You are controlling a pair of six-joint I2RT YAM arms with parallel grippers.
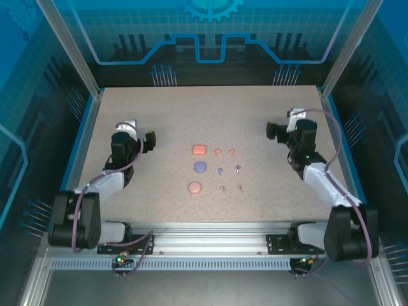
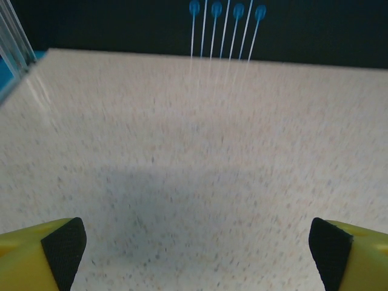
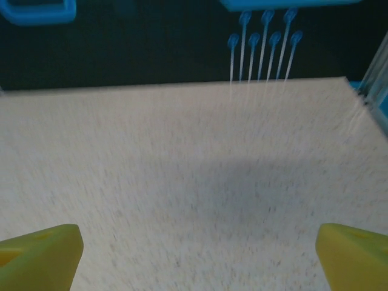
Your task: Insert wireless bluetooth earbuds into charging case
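Grippers: left gripper (image 2: 197, 245) spread to full width, nothing between its black pads (image 2: 65, 244); right gripper (image 3: 197, 254) likewise spread and empty. Both wrist views look across bare speckled table (image 2: 200, 151) toward the far edge, so neither is aimed at the work.

Arms: each is folded on its own side, well apart from the objects. Both are moving, in a pose that leaves the centre unobstructed.

Centre of table: three cases in a column, far to near: coral-red case (image 1: 199, 150), purple case (image 1: 200, 167), pale pink case (image 1: 194, 188). Beside each, on its right, lies a colour-matched pair: coral-red earbuds (image 1: 218, 152), purple earbuds (image 1: 220, 171), pale pink earbuds (image 1: 222, 189). All lie loose on the table, none touching a case.

Layout looks deliberate, with each row pairing buds with their own case. Lids open or shut: too small to tell.

Judgement: no bud is seated and the task has not begun. The buds are tiny, so the pinch will need careful centring.
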